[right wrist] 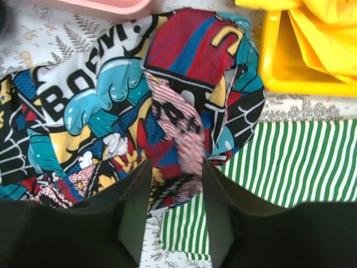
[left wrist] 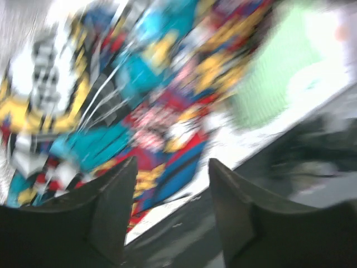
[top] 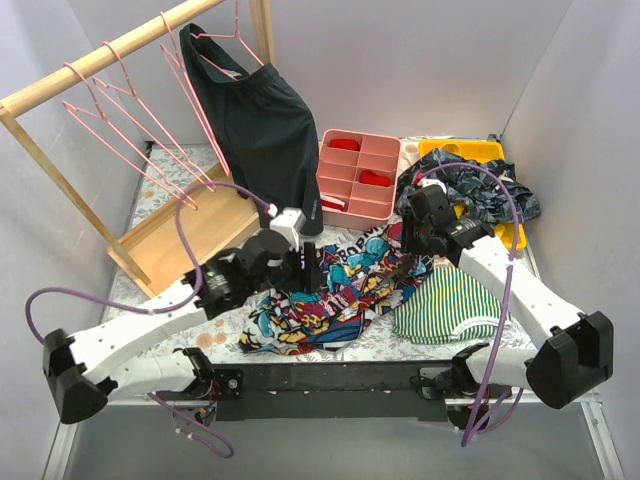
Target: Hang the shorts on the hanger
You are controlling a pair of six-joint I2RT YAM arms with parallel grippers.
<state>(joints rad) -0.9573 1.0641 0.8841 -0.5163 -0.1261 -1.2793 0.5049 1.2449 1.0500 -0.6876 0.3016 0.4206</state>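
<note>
The comic-print shorts (top: 330,295) lie crumpled at the table's middle front. My right gripper (top: 410,262) is at their right end. In the right wrist view it (right wrist: 177,164) is partly open at a raised fold of the shorts (right wrist: 100,106). My left gripper (top: 305,270) hangs over the left part of the shorts. In the blurred left wrist view it (left wrist: 173,162) is open and empty above the shorts (left wrist: 139,84). Several pink hangers (top: 188,200) hang on the wooden rack (top: 90,65) at the far left, away from both grippers.
Black shorts (top: 260,120) hang on the rack's right end. A pink compartment box (top: 357,178) and a yellow tray (top: 465,152) with a dark blue patterned garment (top: 480,190) stand at the back. A green striped cloth (top: 445,305) lies beside the shorts.
</note>
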